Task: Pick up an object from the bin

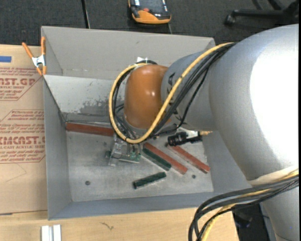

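The arm (251, 99) is closest to the camera, a thick pale-grey body that comes in from 3 o'clock and bends steeply down into the bin (55, 149). At its wrist sits the rounded orange cover (143, 97), with yellow-and-black cables (112, 107) looping round it from 9 o'clock to 5 o'clock.

Below the cover the pincer (124, 153) points straight down, low over the bin floor or on it, a little to 9 o'clock of the floor's middle. The cover and cables hide most of it (only its lower end shows). Whether it is spread or pressed together I cannot tell, nor whether anything is in it. A small greenish patch sits at its tip on the 3 o'clock side, too unclear to name.

The nearest clear thing is a short dark green stick (150, 179). It lies flat on the floor at 5 o'clock of the pincer, near it but apart. At 3 o'clock a green strip (157, 158) and a red-brown strip (193, 160) lie slanted, their upper ends hidden under the wrist. A black pen-like thing (183, 139) lies just beyond them at 2 o'clock.

Farthest, at 10 o'clock, a long red-brown strip (89, 128) lies along the foot of the sloping wall, its right end hidden behind the cables.
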`<state>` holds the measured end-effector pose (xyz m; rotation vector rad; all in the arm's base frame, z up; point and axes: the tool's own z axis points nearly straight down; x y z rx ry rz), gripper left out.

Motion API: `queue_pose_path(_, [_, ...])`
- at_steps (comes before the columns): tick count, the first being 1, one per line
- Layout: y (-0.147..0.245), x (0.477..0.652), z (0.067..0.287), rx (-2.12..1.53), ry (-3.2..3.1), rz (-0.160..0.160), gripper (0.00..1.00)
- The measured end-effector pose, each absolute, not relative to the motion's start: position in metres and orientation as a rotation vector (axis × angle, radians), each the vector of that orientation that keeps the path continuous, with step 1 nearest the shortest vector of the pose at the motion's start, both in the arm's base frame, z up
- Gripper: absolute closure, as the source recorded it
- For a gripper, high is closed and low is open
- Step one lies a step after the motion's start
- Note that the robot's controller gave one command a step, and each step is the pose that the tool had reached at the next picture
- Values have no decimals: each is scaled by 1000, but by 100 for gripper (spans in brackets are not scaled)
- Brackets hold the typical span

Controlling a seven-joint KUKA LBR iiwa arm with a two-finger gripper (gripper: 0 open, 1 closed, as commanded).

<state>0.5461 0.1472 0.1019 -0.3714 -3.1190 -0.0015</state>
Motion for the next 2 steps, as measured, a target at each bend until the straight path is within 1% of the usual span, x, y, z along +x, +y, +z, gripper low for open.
queue_pose_path(2, [147,546,118,-372,-3119,-1,100])
